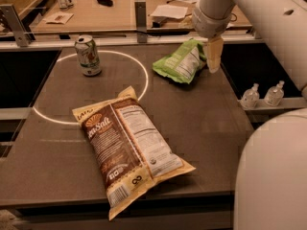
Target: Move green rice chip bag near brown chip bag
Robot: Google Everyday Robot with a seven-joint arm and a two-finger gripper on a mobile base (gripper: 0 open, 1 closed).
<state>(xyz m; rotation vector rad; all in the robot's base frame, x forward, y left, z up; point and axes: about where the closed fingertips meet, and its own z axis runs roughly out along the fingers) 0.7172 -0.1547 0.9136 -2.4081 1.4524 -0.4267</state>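
You were at the early part of the job: getting hold of the green bag [181, 62] so it could go over to the brown bag [130, 153]. The green bag was at the far right side of the table [206, 123], with its right edge tipped up against the pincer [211, 61]. The pincer hung down from the arm at that edge, touching the bag or just beside it. You could not tell from here if the pincer was clenched on the bag or loose, because the bag hid part of it. The brown bag lay flat near the front of the table, well apart from the green bag, with bare table between them. A can [88, 55] stood at the far left, just inside a white ring [144, 80] drawn on the table, and it was not in the way. I think the next move called for a firm hold on the bag's edge. Then came a small lift and a slow pull toward the front and a bit to the left. The green bag should come down just beside the brown one, not on top of it. A thin foil bag could slip out, so going slow would help.
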